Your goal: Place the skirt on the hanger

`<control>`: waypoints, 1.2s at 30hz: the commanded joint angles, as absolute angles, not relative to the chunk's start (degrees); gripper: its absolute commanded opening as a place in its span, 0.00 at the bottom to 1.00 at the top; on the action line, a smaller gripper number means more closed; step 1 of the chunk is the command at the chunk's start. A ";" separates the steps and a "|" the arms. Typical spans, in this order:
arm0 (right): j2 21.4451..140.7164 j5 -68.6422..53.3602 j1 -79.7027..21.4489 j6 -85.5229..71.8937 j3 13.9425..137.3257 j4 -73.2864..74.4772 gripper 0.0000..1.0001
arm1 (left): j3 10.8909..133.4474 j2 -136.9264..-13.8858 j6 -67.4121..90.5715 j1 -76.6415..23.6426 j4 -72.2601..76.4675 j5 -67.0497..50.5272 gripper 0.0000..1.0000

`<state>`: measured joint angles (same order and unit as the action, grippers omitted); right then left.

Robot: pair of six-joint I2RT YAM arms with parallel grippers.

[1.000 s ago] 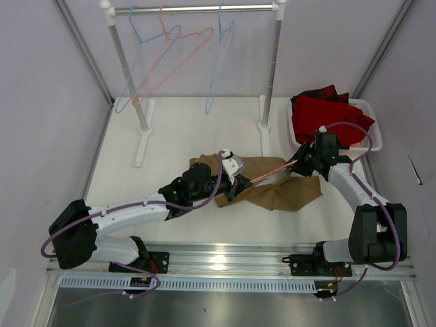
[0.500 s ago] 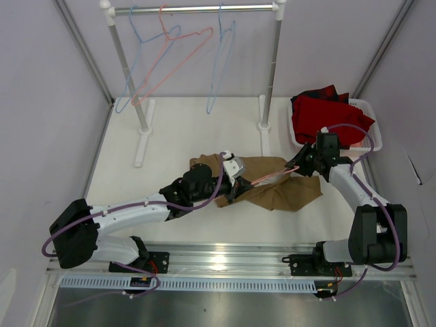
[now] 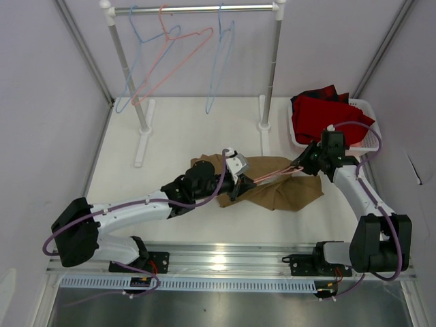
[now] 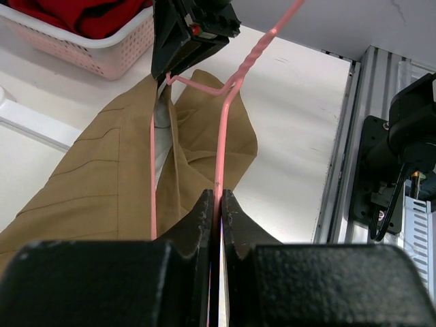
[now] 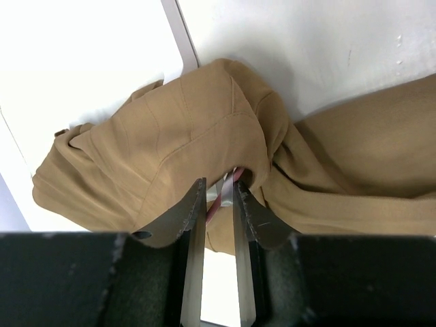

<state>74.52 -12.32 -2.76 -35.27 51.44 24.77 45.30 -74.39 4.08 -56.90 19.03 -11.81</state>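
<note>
1. Seen from above, the skirt [image 3: 283, 191] lies crumpled on the table [image 3: 177, 136], just right of the frame's centre. The hanger [image 3: 271, 176] rests across its upper part with its long axis running left to right. The left gripper [image 3: 236, 182] is at the hanger's left end and the right gripper [image 3: 303, 166] at its right end, so neither arm is clearly nearer. Both arms reach in low, with their wrists turned towards each other
2. In the left wrist view, the left gripper [image 4: 216, 208] sits at bottom centre with its jaws pinched tight on one wire of the hanger [image 4: 221, 143]. That wire runs straight up the frame. The skirt [image 4: 102, 177] spreads to the left of the wire, with pale lining showing at its opening. A second pink wire follows that opening, but I cannot tell whether it is inside the cloth. At the top, the right gripper [image 4: 170, 68] clamps the bend below the twisted neck
3. In the right wrist view, the right gripper [image 5: 218, 185] has its jaws nearly together, with the hanger [image 5: 216, 201] nipped between them. The skirt [image 5: 170, 150] bunches up just ahead, in the middle of the frame, and the wire vanishes under its fold. To my eye the coming move depends on feeding the wire along that left-to-right axis into the cloth
</note>
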 commanded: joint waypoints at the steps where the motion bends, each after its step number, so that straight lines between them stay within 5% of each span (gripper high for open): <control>1: 71.54 -15.12 -3.25 -32.34 54.32 28.39 0.00 | 48.51 -76.11 2.82 -56.51 19.25 -8.53 0.12; 20: 79.62 -16.79 -3.25 -31.82 55.90 27.42 0.00 | 54.75 -82.44 -7.73 -60.38 13.28 2.55 0.16; 36: 84.99 -17.23 -3.25 -30.94 58.71 27.25 0.00 | 60.11 -86.39 -15.64 -63.28 8.26 7.56 0.30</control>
